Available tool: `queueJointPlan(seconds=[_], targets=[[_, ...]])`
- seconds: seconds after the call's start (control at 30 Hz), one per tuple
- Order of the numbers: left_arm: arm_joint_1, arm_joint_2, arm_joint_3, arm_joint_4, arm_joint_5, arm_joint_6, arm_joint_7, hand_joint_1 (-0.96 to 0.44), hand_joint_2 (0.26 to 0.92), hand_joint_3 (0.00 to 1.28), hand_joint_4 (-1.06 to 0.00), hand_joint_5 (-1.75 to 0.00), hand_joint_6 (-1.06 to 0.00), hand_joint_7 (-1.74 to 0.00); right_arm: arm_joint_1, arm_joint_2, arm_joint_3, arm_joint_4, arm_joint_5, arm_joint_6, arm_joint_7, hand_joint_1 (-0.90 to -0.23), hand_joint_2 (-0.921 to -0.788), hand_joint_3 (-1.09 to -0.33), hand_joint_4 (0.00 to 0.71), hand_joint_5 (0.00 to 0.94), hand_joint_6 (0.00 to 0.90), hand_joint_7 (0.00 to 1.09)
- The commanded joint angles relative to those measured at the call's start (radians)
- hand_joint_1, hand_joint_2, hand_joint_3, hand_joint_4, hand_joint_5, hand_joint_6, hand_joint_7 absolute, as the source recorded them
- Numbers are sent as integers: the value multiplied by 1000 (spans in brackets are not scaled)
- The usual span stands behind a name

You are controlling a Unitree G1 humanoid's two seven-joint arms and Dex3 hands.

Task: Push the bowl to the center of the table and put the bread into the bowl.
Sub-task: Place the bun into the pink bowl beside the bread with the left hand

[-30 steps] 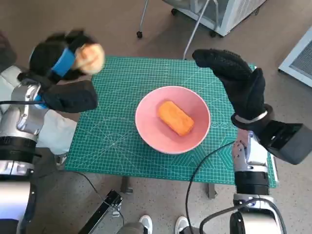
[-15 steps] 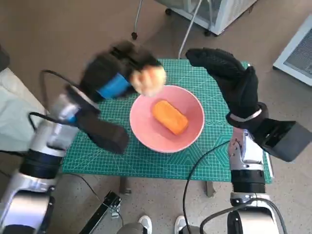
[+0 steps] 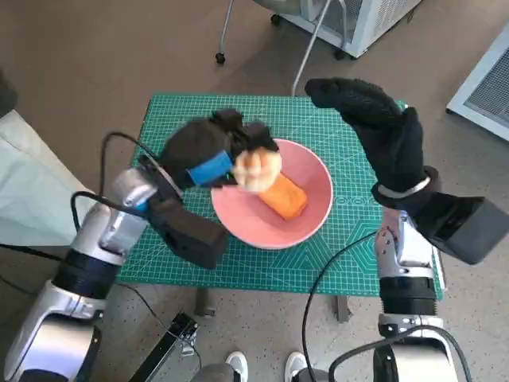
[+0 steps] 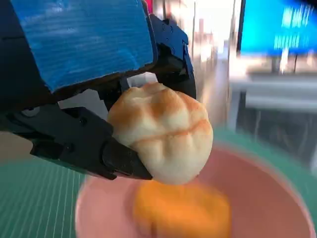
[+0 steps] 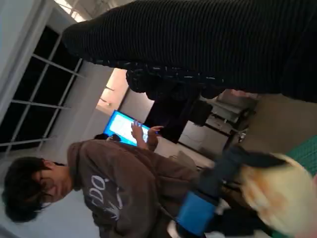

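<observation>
Pale scored bread roll [image 3: 256,167], likely light, soft and easy to dent, so best taken gently round its sides; held now between the fingers [image 4: 84,148] of the left hand [image 3: 208,151], just above the pink bowl [image 3: 306,227] near the middle of the green mat [image 3: 191,119]. Already lying in the bowl, an orange loaf [image 3: 285,196]. Off to the side, raised and holding nothing, the right hand [image 3: 374,127] with fingers spread.
</observation>
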Motion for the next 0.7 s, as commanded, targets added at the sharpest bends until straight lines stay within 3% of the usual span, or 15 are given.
queueJointPlan(seconds=[0.03,0.1,0.27,0.43,0.7], targets=[[29,12,-6,-134,-45,322,-317,-81,885,193,-201,-348,-167,-749,9,-5,3,0,-14,6,-15,-624,-921,-744,17,427,-1,627],[20,1,-11,-164,-22,427,-383,-68,859,117,-82,-142,-74,-468,11,-4,4,-4,-19,5,-21,-626,-921,-743,18,426,-1,628],[33,5,16,-215,-31,459,-398,-100,842,66,-17,-25,-73,-323,11,-1,8,-2,-38,-4,-42,-635,-921,-742,20,424,-1,630],[56,5,75,-226,-118,418,-387,-155,868,46,-99,-22,-178,-299,5,1,12,7,-64,-16,-75,-627,-921,-746,22,419,-1,633],[65,4,177,-219,-273,346,-368,-253,918,76,-320,-72,-316,-299,4,6,28,-12,-129,-16,-165,-647,-921,-764,25,398,-1,635]])
